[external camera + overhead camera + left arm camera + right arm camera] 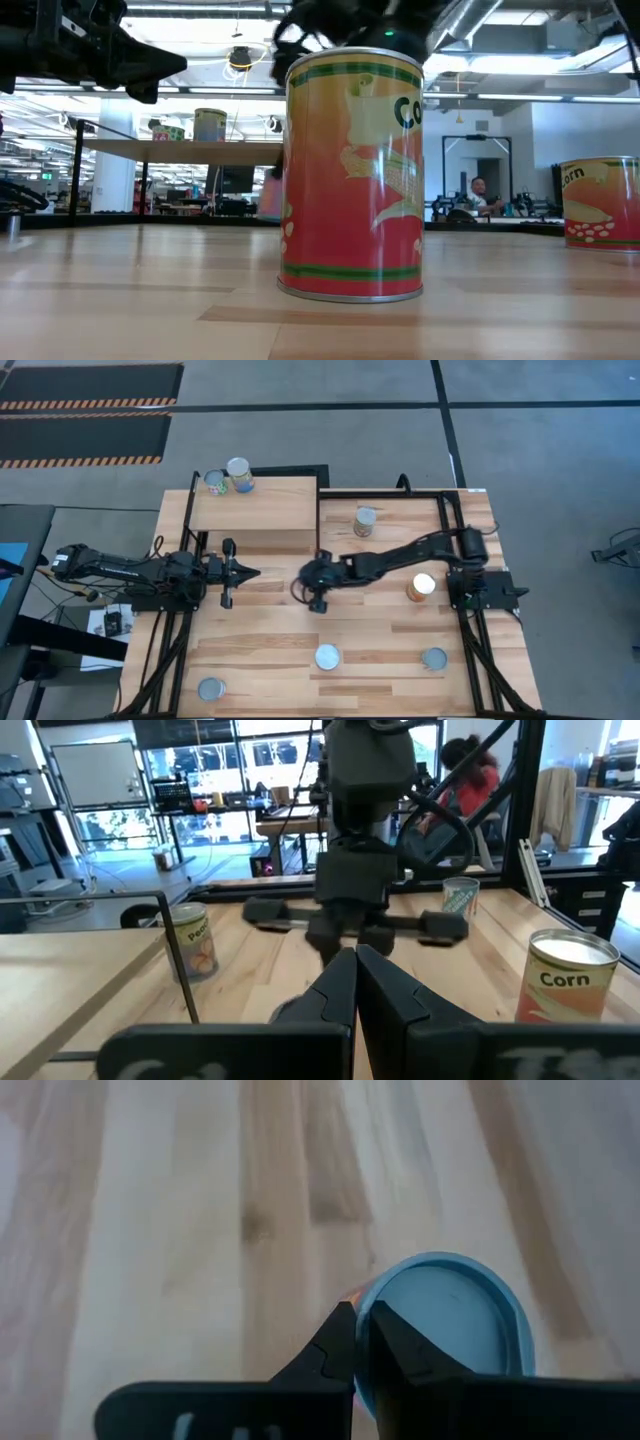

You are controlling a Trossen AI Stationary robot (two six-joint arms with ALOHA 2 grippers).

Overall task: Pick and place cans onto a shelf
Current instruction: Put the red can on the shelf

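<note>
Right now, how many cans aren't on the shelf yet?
6 small silver-topped cylindrical tins on the planked tabletop: back centre, right side, front centre, front right, front left, under the right gripper. Arms could hide more.

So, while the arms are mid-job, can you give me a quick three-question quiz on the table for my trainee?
1. How many cans stand on the shelf?
2. True or false: the left gripper holds a can.
3. How many cans stand on the table, off the shelf? A three, B six, C seven.
Key: 1 two; 2 false, it is shut and empty; 3 B.
</note>
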